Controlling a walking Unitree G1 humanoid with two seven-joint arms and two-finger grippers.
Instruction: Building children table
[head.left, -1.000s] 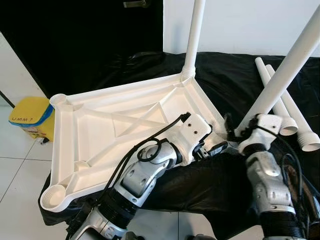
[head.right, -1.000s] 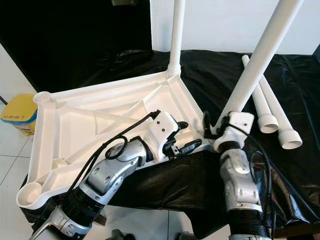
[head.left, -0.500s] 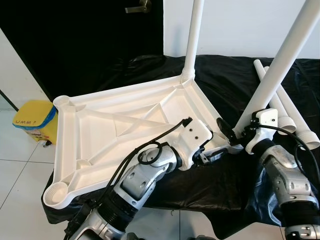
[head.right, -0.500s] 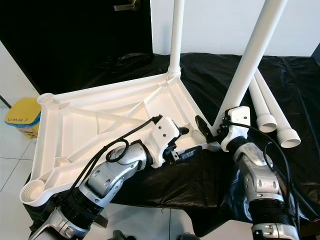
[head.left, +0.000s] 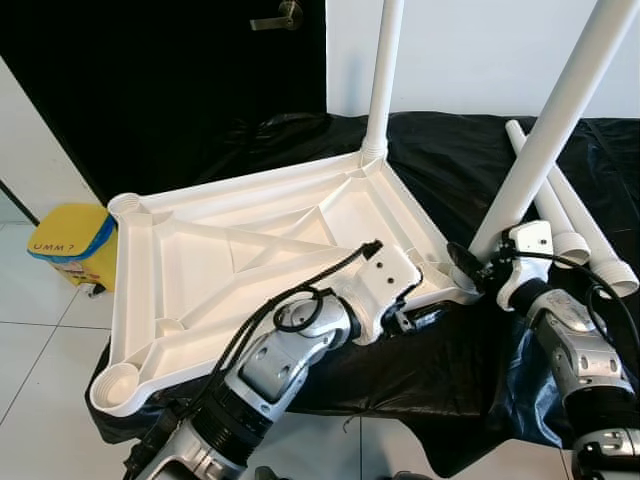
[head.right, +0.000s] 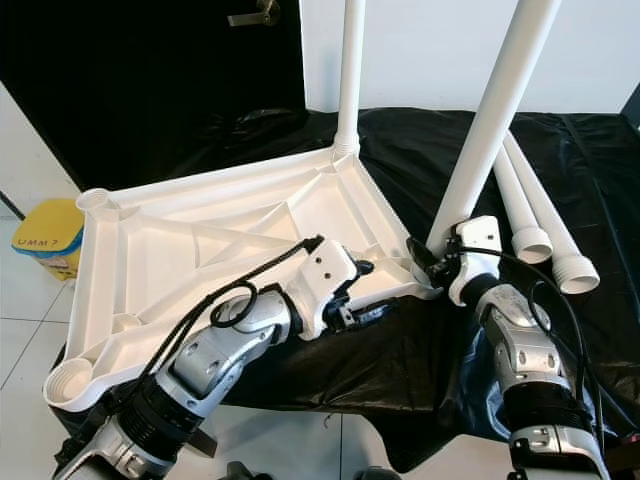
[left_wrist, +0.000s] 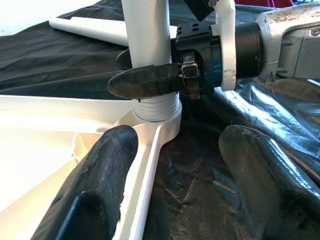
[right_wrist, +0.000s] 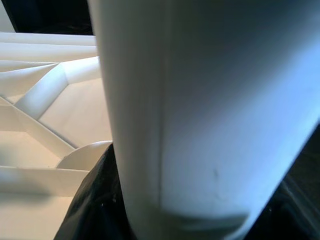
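Two legs stand in the upturned tabletop (head.left: 240, 260), which lies underside-up on the black-draped surface (head.left: 470, 160) so its sockets face us. Our right gripper (left_wrist: 150, 75) clamps the near leg (head.left: 545, 125) at its threaded base — presumably seating it. Our left gripper (left_wrist: 185, 165) straddles the tabletop's rim, spread wide, steadying nothing yet.

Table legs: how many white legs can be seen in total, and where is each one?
4. One leg stands in the tabletop's far corner; one leg is at the near right corner, gripped by the right gripper; two loose legs lie on the black sheet.
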